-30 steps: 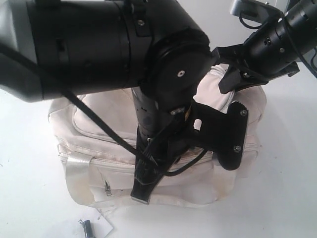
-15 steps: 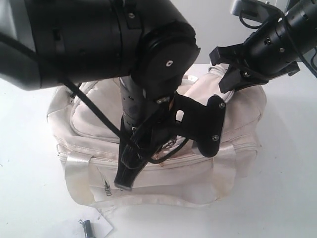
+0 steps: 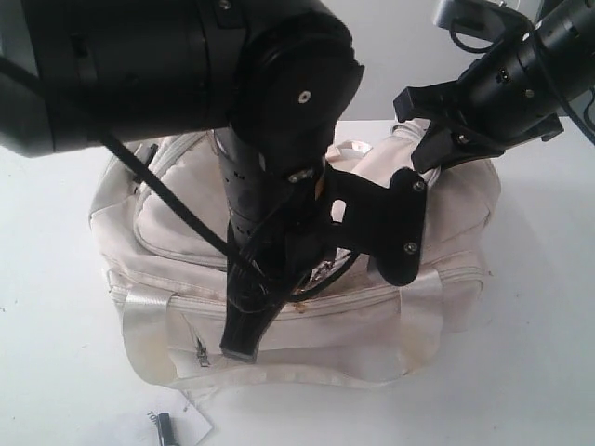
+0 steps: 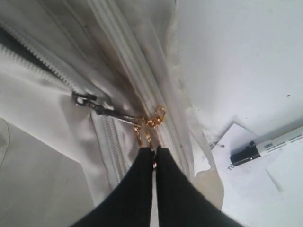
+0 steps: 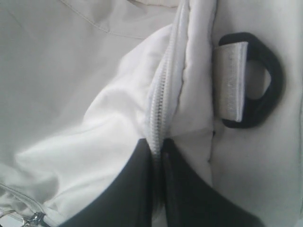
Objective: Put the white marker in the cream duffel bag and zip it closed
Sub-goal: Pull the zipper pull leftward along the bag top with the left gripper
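Note:
The cream duffel bag [image 3: 186, 223] fills the middle of the exterior view, largely behind my left arm. My left gripper [image 4: 152, 152] is shut on the gold zip pull [image 4: 150, 124], which trails from the dark slider [image 4: 84, 99] on the bag's zip. In the exterior view the left gripper [image 3: 240, 349] hangs low over the bag's front side. My right gripper [image 5: 158, 145] is shut on the bag's zip seam, pinching the fabric at the bag's far right end [image 3: 429, 141]. The white marker [image 4: 270, 144] lies on the table beside the bag, dark tip [image 3: 165, 429] showing at the exterior view's bottom edge.
A white printed paper tag [image 4: 236, 176] lies under the marker next to the bag's front corner. A black plastic ring [image 5: 266, 80] on a webbing loop sits beside the right gripper. White table [image 3: 539, 353] surrounds the bag.
My left arm has swung to the left and slightly up along the bag's front, its gripper still shut. More of the bag's right half now shows. The right arm has held still.

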